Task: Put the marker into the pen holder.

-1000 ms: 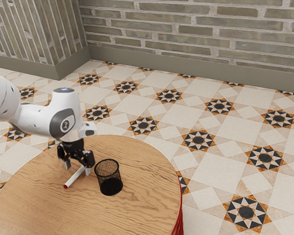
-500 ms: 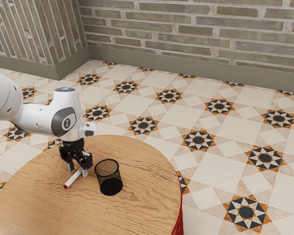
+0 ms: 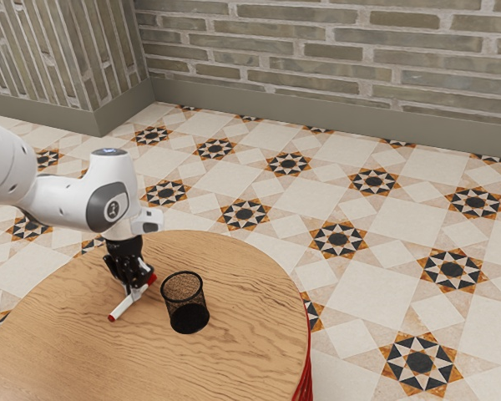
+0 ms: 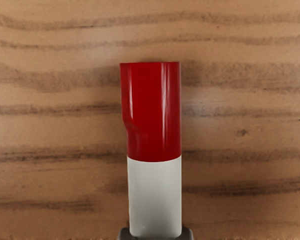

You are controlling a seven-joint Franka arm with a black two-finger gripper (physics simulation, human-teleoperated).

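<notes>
In the exterior view my gripper is low over the round wooden table, shut on the marker around its middle. The marker is white with red at both ends; one red end points toward the view's lower left, the other shows beside the fingers. The wrist view shows the marker with its red cap, and the gripper has a dark fingertip against each side of the white barrel. The pen holder, a black mesh cup, stands upright just to the exterior view's right of the gripper, apart from the marker.
The wooden table has a curved edge with red below it at the exterior view's right. Patterned floor tiles and brick walls lie beyond.
The fingers have closed on the marker from both sides, and its far red end has come into sight beside them. The pen holder has not moved.
</notes>
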